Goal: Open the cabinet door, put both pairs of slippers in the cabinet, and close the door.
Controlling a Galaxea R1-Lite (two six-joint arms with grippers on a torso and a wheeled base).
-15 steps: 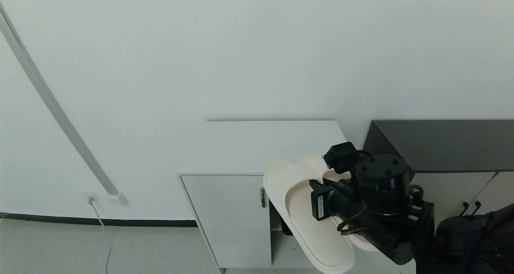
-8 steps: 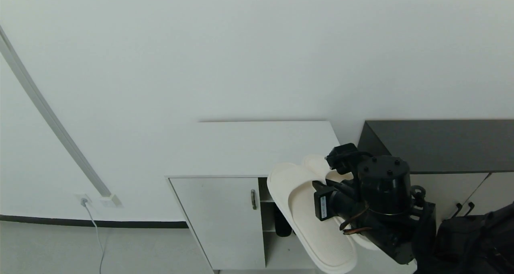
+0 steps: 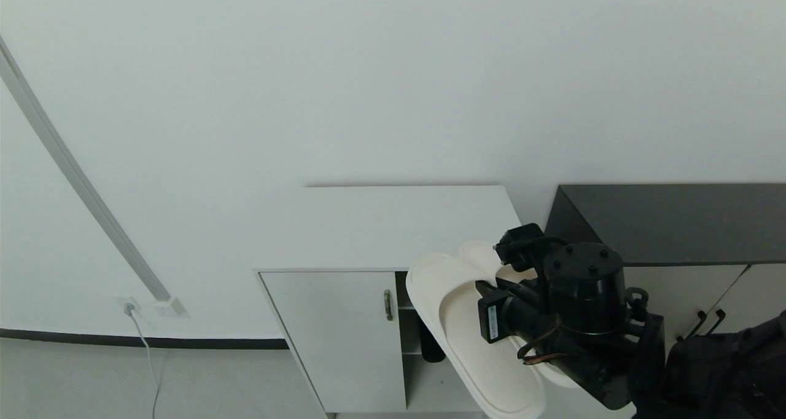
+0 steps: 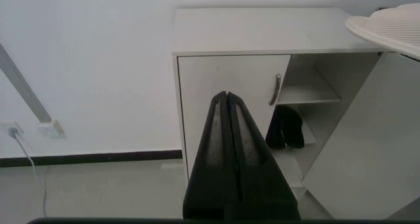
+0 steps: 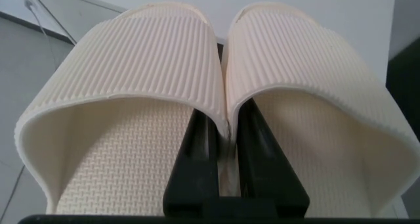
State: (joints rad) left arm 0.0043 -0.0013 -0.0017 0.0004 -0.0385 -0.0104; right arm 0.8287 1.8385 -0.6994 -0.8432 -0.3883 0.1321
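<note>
The white cabinet (image 3: 393, 228) stands against the wall with its left door (image 3: 334, 336) closed. Its right door (image 4: 357, 145) is swung open toward me. A black pair of slippers (image 4: 285, 127) stands on the lower shelf inside, and also shows in the head view (image 3: 431, 344). My right gripper (image 5: 226, 129) is shut on the inner edges of the cream slippers (image 5: 216, 73), holding the pair side by side. It holds these cream slippers (image 3: 473, 339) in front of the open right half. My left gripper (image 4: 226, 98) is shut on nothing and points at the closed door.
A dark cabinet (image 3: 675, 222) adjoins the white one on the right. A wall socket with a hanging cable (image 3: 130, 309) and a slanted grey trunking (image 3: 80, 173) lie to the left. Bare floor (image 3: 123, 382) spreads in front of the cabinet.
The whole head picture has shifted, so the camera moved and more of the open compartment shows. The right gripper still holds the cream slippers in about the same spot.
</note>
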